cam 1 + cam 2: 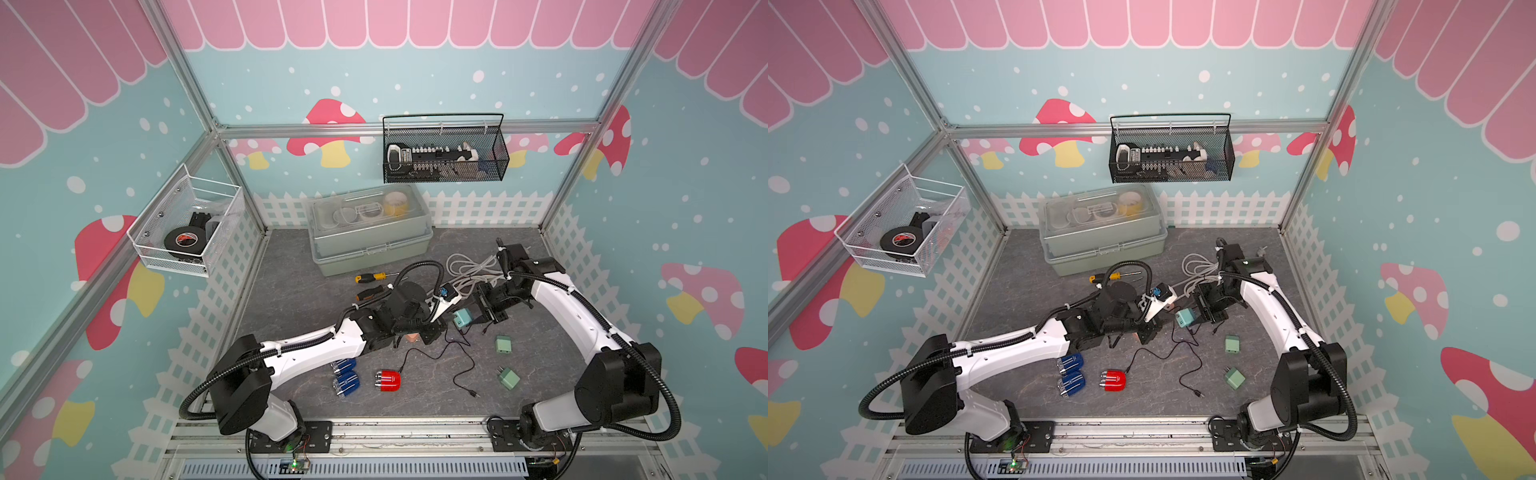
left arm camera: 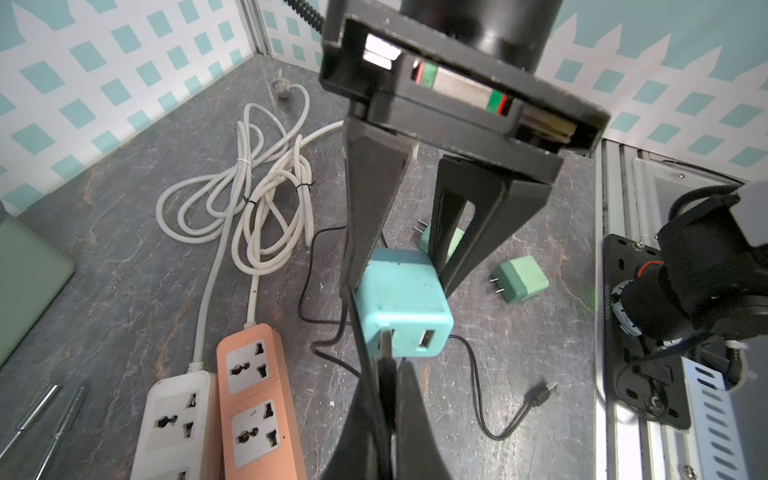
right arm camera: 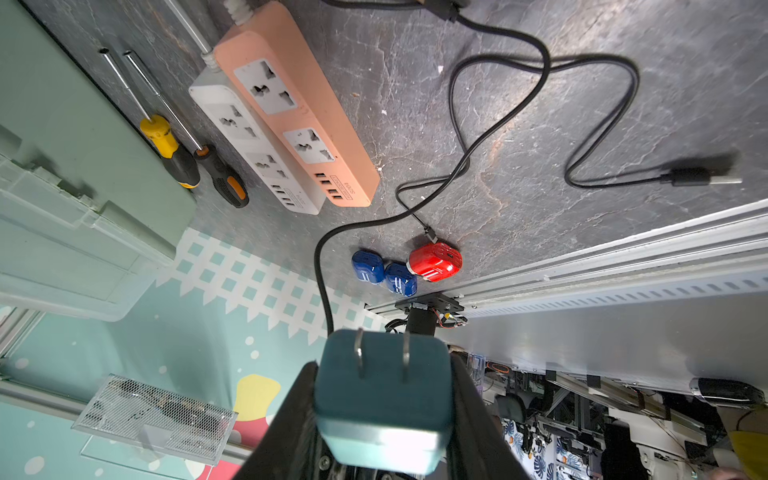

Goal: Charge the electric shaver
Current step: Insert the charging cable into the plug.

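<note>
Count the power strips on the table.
2: the white power strip and the orange power strip lie side by side, partly under the left arm. More could be hidden.

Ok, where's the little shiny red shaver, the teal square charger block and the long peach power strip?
Little shiny red shaver [image 1: 390,380]: a top view, on its red body.
Teal square charger block [image 2: 401,297]: left wrist view, its plain teal side.
Long peach power strip [image 3: 286,116]: right wrist view, between two sockets.
</note>
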Action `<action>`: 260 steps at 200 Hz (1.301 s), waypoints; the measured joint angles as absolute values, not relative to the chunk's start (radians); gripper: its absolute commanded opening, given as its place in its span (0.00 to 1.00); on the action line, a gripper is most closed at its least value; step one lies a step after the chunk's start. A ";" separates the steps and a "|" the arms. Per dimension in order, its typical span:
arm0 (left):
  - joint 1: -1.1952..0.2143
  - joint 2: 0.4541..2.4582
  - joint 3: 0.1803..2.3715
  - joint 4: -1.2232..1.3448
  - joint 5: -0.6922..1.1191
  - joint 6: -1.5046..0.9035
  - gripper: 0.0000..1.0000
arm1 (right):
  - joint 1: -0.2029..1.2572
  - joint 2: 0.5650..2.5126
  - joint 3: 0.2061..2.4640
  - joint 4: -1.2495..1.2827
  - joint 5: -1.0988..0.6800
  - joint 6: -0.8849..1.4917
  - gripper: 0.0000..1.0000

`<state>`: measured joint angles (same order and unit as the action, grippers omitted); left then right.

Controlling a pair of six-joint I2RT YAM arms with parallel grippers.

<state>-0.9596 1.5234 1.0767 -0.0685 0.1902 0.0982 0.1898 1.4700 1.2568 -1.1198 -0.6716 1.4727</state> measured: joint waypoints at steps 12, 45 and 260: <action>-0.962 1.525 1.082 -0.080 0.187 0.112 0.00 | 0.190 1.470 1.257 -1.127 -0.671 1.470 0.00; -0.973 1.531 1.101 -0.113 0.174 0.140 0.00 | 0.189 1.470 1.257 -1.147 -0.665 1.462 0.00; -1.045 1.573 1.134 -0.144 0.046 0.244 0.00 | 0.221 1.466 1.258 -1.186 -0.599 1.475 0.00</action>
<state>-1.0447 1.5726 1.1339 -0.1444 0.0460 0.2440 0.2207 1.4662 1.2579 -1.1862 -0.5987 1.4754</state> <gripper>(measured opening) 0.054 0.362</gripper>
